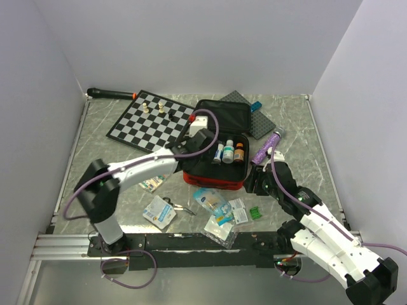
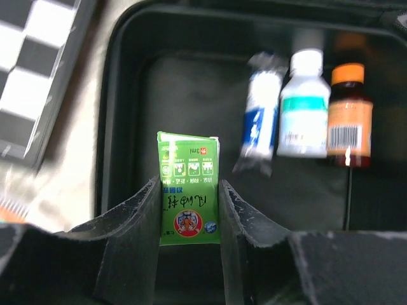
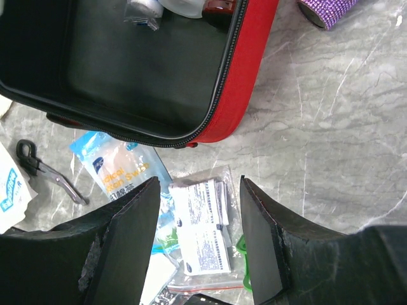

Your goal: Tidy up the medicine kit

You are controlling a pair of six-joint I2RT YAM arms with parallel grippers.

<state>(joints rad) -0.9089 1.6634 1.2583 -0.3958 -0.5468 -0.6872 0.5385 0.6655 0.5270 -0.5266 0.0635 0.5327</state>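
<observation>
gripped a small green packet (image 2: pixel 187 159) between the pads of the left gripper (image 2: pixel 189 184), jaws narrowed to its width, low over the black lining of the medicine kit (image 2: pixel 184 82). beyond the packet, found a blue-and-white tube (image 2: pixel 259 121), a white bottle (image 2: pixel 304 108) and an amber bottle (image 2: pixel 348 117) with an orange cap, lying side by side at the kit's right end. held the right gripper (image 3: pixel 198 184) wide apart and empty above a clear bag of white sachets (image 3: pixel 198 232) on the marble table (image 1: pixel 299 127), just in front of the kit's near right corner. showed the kit as a soft red fabric case, roughly square, unzipped and lying open mid-table with its lid tipped back, black inside, a dark zip along the rim. sat with the chessboard (image 1: pixel 149 121) just to its left and a purple glitter roll (image 1: pixel 267 147) near its right side.
</observation>
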